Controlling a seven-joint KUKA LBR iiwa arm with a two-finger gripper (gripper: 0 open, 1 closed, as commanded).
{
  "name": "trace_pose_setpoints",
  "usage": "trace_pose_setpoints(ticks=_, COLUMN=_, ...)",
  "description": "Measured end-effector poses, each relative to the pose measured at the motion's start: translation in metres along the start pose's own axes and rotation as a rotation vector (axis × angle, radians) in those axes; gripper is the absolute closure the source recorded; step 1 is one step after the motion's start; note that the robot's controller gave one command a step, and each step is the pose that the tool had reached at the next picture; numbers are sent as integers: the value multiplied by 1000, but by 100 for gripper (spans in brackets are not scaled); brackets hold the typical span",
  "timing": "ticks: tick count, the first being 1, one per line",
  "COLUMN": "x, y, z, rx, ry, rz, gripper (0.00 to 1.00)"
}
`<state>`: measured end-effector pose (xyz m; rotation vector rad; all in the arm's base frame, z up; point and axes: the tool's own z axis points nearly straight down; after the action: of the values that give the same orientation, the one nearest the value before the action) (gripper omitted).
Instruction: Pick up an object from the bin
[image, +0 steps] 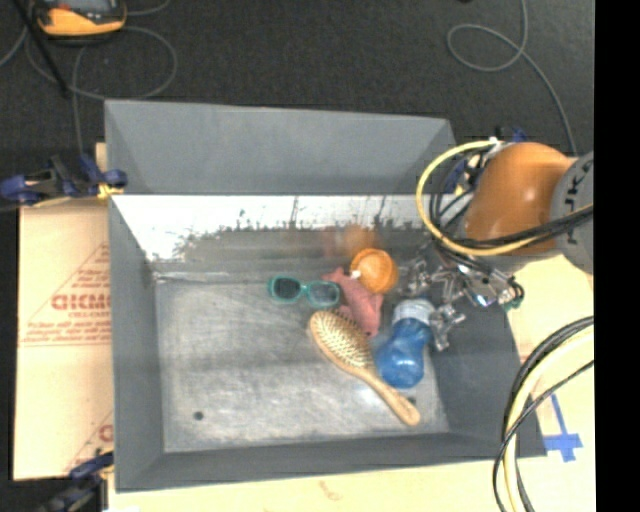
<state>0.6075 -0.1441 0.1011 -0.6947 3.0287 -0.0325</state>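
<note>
Blue bottle (402, 356) beside wooden hairbrush (343, 343), jaws just beside bottle's top

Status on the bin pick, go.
Gripper at right of bin, by cap end of blue bottle. Bottle lying flat, not lifted. Hairbrush against its left, orange ball close.

The smaller red lettering on the cardboard sheet (58, 340) beside the bin (135, 360) is too blurred to read.

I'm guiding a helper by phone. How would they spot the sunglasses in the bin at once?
Look in the grey bin, at the cluster of things toward its right side. At the cluster's left end lie sunglasses, beside a pink thing. They alone are teal, with two lenses.
</note>
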Motion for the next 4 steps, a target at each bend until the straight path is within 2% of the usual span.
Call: trace_pose_setpoints(ticks=4, x=1, y=-1, z=0, rx=-1, ry=-1, rz=-1, gripper=100)
